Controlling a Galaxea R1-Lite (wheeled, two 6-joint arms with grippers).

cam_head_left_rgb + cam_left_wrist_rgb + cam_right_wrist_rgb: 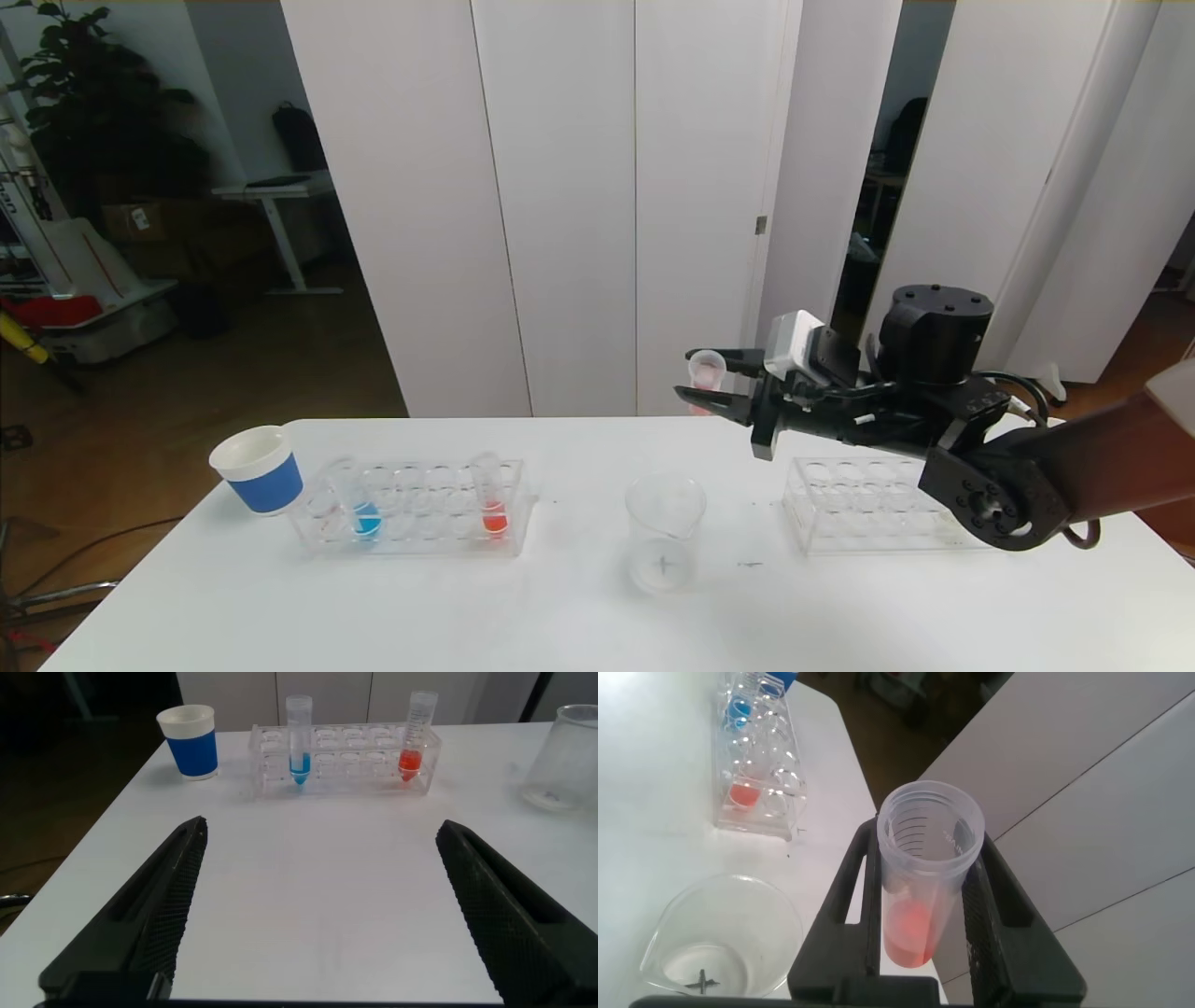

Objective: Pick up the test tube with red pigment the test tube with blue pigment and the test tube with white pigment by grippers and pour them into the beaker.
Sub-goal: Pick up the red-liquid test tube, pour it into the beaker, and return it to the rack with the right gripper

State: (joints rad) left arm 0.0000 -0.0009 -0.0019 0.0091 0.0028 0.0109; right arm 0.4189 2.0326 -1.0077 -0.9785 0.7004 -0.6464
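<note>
My right gripper (702,385) is shut on a test tube with red pigment (705,374), holding it in the air above the table's far edge, beyond the beaker (665,532). In the right wrist view that tube (920,905) sits between the black fingers (982,917), with pale red liquid at its bottom and the beaker (719,943) below it. A second red tube (493,509) and the test tube with blue pigment (363,515) stand in the left rack (415,537). I cannot make out the test tube with white pigment. My left gripper (320,833) hangs open over bare table, facing that rack.
A blue paper cup (260,469) stands at the table's left corner beside the rack. An empty clear rack (868,509) lies on the right, under my right arm. The beaker holds only a faint film and a cross mark.
</note>
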